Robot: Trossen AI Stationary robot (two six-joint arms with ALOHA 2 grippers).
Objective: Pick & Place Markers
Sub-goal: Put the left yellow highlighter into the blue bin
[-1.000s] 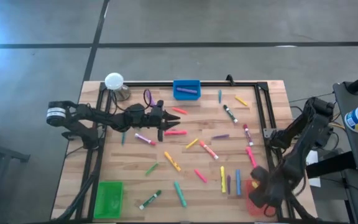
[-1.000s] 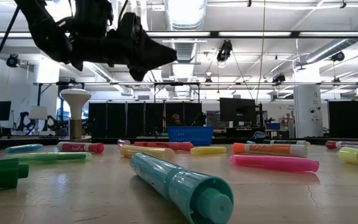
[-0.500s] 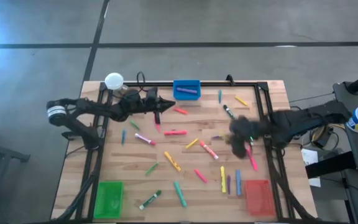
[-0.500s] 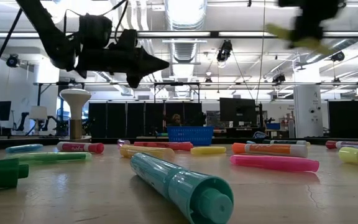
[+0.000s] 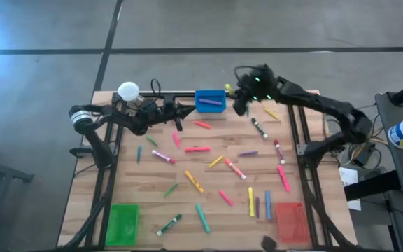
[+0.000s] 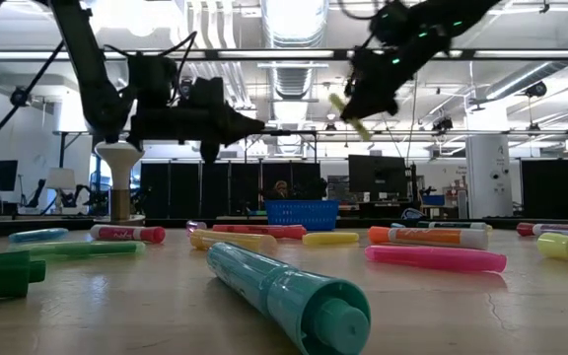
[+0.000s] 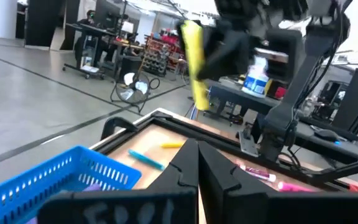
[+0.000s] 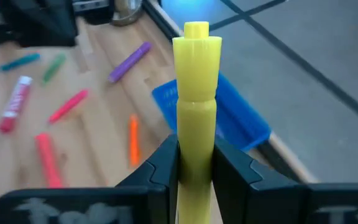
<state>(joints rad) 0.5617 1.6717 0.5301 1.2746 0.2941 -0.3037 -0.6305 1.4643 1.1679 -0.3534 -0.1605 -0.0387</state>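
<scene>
Several markers lie scattered flat on the wooden table, among them a pink one and a teal one. A purple marker lies in the blue tray at the far edge. My right gripper hangs high just right of that tray, shut on a yellow marker. My left gripper hovers just left of the tray, level, pointing toward it, shut and with nothing in it. My right gripper pinches the yellow marker's barrel between its two fingers. The capped end sticks out past the fingertips. The fingers slant downward from the table's right side. The marker is tilted and lifted well clear of the table.
A green tray sits at the near left corner and a red tray at the near right. A white round-topped stand is at the far left corner. A black frame rail runs around the table.
My right gripper has swept from over the red tray at the near right to the far edge beside the blue tray, rolling its wrist and carrying the yellow marker. My left gripper has shut on nothing and moved toward the far edge.
</scene>
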